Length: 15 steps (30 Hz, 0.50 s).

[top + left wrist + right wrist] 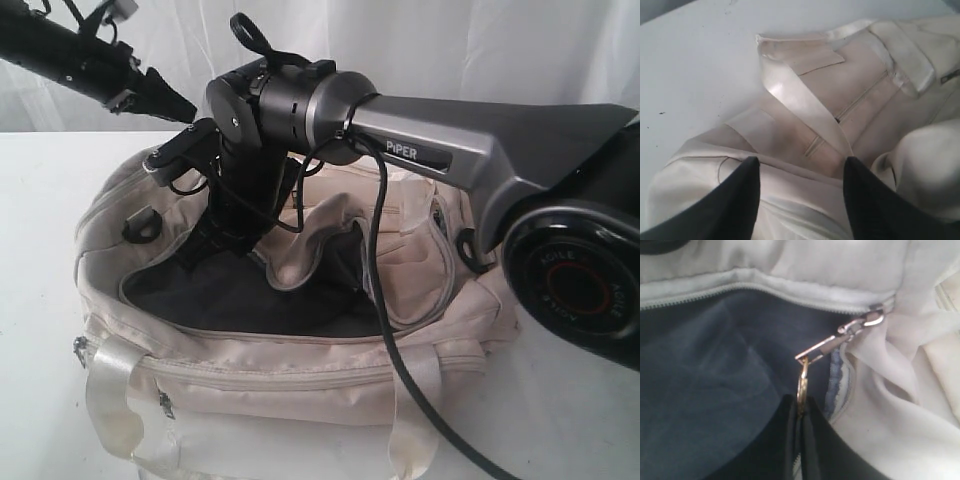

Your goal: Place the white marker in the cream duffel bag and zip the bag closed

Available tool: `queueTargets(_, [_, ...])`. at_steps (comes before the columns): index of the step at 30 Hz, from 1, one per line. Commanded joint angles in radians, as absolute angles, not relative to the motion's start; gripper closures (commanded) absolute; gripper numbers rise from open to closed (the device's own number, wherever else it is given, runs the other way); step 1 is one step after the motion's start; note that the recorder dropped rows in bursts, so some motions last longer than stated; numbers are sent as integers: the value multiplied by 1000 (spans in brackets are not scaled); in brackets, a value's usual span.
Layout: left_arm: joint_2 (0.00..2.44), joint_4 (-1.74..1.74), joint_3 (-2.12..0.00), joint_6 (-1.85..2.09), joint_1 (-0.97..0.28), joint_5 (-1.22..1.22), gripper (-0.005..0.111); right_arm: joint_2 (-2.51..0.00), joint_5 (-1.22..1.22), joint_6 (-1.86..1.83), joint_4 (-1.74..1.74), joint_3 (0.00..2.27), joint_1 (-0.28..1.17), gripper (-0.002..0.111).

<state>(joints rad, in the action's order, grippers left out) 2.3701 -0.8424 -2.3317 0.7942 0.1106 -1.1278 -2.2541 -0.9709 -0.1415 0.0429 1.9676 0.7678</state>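
Note:
The cream duffel bag (300, 385) lies on the white table with its top zipper open, showing a dark lining (230, 300). My right arm (420, 150) reaches across into the opening. The right gripper (801, 402) is shut on the metal ring (803, 380) of the zipper pull (840, 337). At the bag's far left end my left gripper (180, 108) is up in the air. Its fingers stand wide apart, and the gap of the left gripper (801, 165) is empty. The white marker is out of view.
A shiny webbing handle (115, 400) hangs over the bag's front, and another handle (800, 105) crosses its end. The right arm's black cable (400, 360) trails over the bag. White table (40, 300) surrounds the bag, with a white curtain behind.

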Motion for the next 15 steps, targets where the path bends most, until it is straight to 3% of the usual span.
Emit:
queueTargets(1, [2391,-814,-2339,865,86,-1221,52,-2246,-988,-157,34,1964,765,108])
queueTargets(15, [2417,-638,-2339,694,88,-1221,51,-2223,-967,-157,32,1964,765,108])
